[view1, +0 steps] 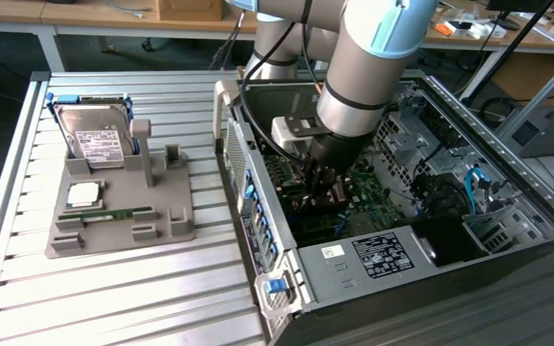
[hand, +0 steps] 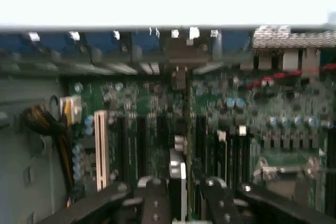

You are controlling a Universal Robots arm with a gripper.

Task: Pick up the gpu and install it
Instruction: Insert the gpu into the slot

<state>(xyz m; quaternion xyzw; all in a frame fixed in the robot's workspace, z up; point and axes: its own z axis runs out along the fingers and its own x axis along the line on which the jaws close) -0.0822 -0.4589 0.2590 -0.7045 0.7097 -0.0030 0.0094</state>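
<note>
While the arm (view1: 354, 79) reaches down into the open PC case (view1: 508, 180), the gripper (view1: 320, 193) sits low over the mobo (view1: 374, 209), roughly mid-case. Fingers are closed on the gpu (hand: 187, 129), partway shut with the card's thickness between them.

Wrist view: gpu is seen edge-on, a thin green line running straight out from between the two black fingers (hand: 155, 200), standing upright on its long edge over the board. Far end of the card meets the case's rear wall, where a grey bracket piece (hand: 181, 56) sits at the slot openings. Card lines up w/ the black expansion slots (hand: 139, 145); white slot (hand: 101, 148) lies a few slots off to one side, apart from the card. Can't tell if the card's edge is seated in a slot or just above it.

Exterior view: gpu is mostly hidden under the gripper body. Grey parts tray (view1: 176, 231) sits on the slatted table (view1: 113, 303) at the exterior view's left, well apart from the gripper. Tray has an hdd (view1: 99, 140) standing upright at the back, a cpu (view1: 84, 193) lying flat, and a RAM stick (view1: 104, 215) flat just in front of it.
</note>
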